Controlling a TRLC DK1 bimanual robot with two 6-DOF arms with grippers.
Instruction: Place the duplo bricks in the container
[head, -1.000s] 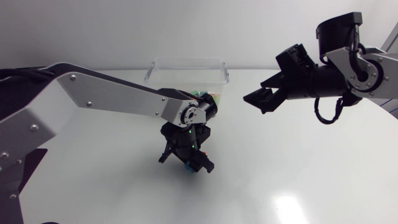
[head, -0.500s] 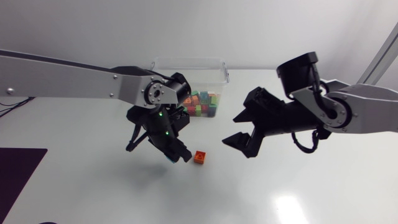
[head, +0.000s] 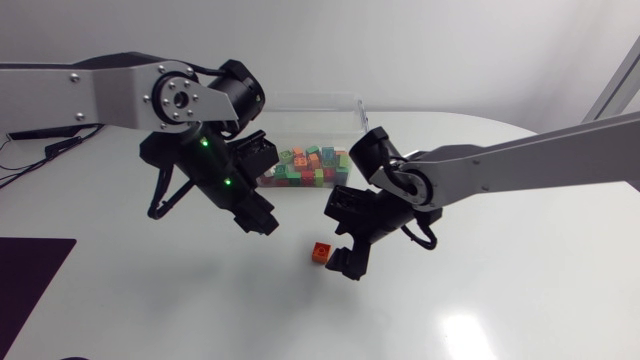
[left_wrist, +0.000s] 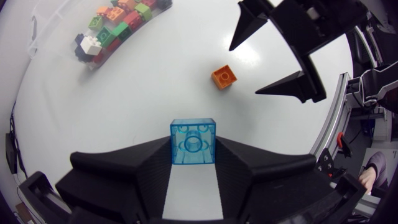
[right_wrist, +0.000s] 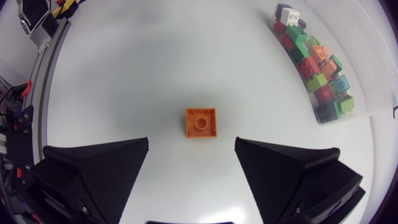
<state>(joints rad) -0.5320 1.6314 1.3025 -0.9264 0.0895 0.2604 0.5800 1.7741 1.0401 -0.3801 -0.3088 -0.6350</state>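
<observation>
I'm looking at a see-through light blue brick against the matte black fingers of my left gripper. The loose brick is showing plain bright orange, and the table is reading glossy white. The container is looking clear, with its bricks mixing green, orange, red, teal, white and black. My right gripper is showing matte black too, finely stippled. The left arm is wearing silver-grey with black joints, and tiny green lights are glowing left of centre in the head view.
</observation>
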